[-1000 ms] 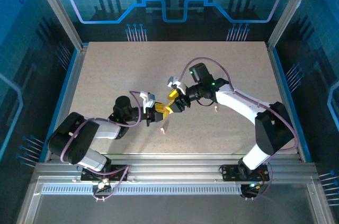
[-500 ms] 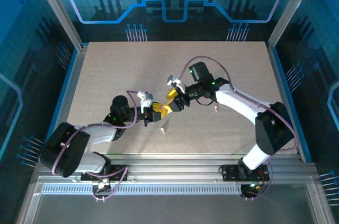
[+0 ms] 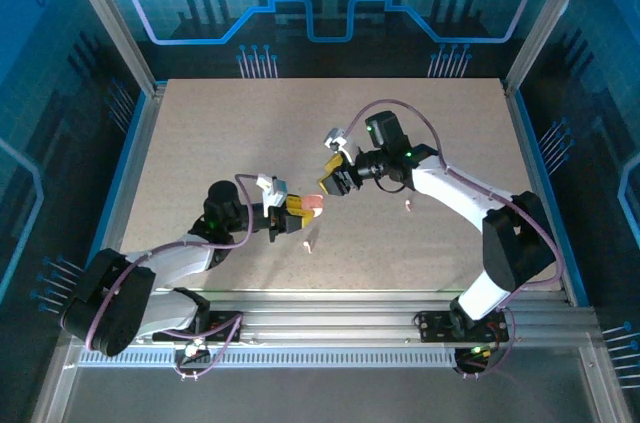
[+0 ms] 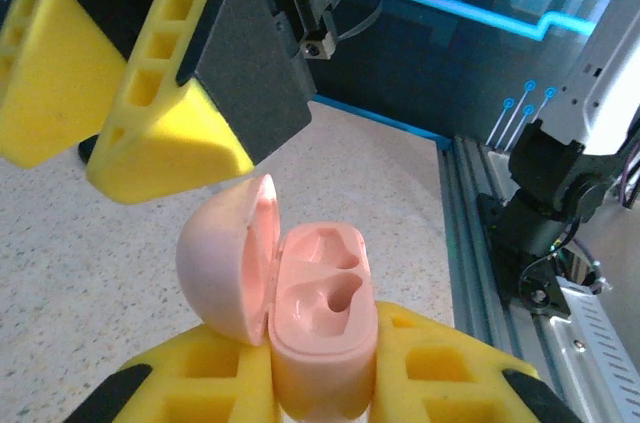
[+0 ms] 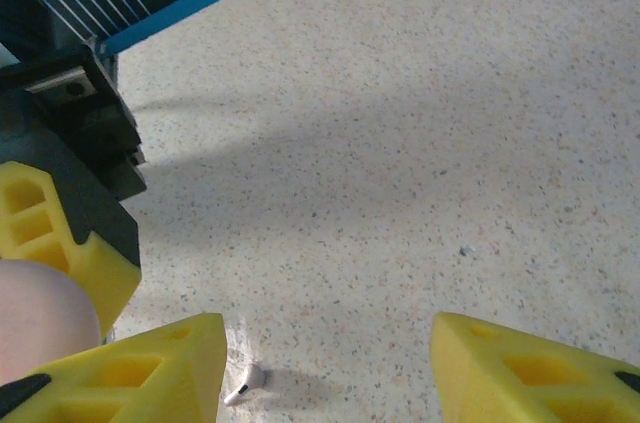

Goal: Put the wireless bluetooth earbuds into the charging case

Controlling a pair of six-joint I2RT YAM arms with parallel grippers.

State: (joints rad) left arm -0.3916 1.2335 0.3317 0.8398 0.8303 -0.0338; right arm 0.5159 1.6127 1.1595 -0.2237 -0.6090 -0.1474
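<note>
Charging case and earbuds are located near the centre of the surface. Left gripper is clamped on the pink case, with the lid open and both sockets empty. Right gripper hangs just beyond the case, jaws apart, holding nothing. One whitish earbud lies on the surface just on the near side of the case, so the free right gripper has to reach past the case toward the near edge. Second earbud lies beside the right forearm. Stem direction is too small to resolve.
</note>
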